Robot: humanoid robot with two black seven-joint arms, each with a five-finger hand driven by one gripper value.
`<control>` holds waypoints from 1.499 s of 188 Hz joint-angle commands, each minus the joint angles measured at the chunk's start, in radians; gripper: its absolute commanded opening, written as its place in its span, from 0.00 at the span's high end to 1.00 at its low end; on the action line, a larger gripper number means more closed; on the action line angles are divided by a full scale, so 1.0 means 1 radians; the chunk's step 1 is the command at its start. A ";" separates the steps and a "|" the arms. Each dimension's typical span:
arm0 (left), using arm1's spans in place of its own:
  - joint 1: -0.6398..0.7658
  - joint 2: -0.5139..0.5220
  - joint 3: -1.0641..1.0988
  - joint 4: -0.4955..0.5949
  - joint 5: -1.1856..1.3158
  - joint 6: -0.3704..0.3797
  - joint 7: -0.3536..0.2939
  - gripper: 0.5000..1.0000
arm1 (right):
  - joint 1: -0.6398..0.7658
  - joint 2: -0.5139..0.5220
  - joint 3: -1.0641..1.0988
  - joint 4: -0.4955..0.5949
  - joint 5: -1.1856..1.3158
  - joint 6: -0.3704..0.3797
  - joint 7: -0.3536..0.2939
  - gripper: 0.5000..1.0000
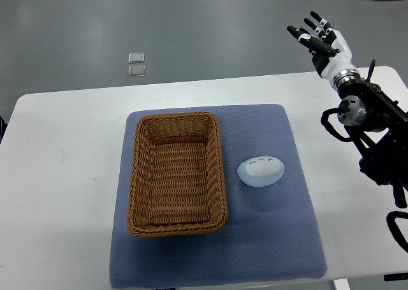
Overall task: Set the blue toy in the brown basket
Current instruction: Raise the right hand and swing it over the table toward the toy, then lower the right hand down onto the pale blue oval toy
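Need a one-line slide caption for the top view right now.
Pale blue toy lies on the blue mat right of the empty brown basket; right hand open, raised beyond the table's far right corner.

Right hand (322,41) white-black; black arm (373,121), looped cables.

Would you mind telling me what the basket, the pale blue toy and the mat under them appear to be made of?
The brown basket looks like woven wicker or rattan: its walls and floor show interlaced strands with a slight sheen. The blue toy seems to be smooth, soft plastic or silicone, pale and faintly translucent, though the view leaves this open. The blue mat appears to be matte fabric or foam with a fine dotted texture.
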 commanded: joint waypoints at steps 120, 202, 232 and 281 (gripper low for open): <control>-0.003 0.000 0.000 0.002 0.000 0.000 0.000 0.00 | 0.444 -0.449 -0.742 0.232 -0.297 0.301 -0.073 0.19; -0.003 0.000 0.000 0.000 0.000 0.000 0.000 0.00 | 0.502 -0.466 -0.856 0.468 -0.622 0.608 -0.276 0.21; -0.003 0.000 0.000 0.002 0.000 0.000 0.000 0.00 | 0.473 -0.451 -0.874 0.485 -0.619 0.608 -0.408 0.24; -0.003 0.000 0.000 0.000 0.000 0.000 0.000 0.00 | 0.410 -0.474 -0.882 0.549 -0.595 0.609 -0.505 0.26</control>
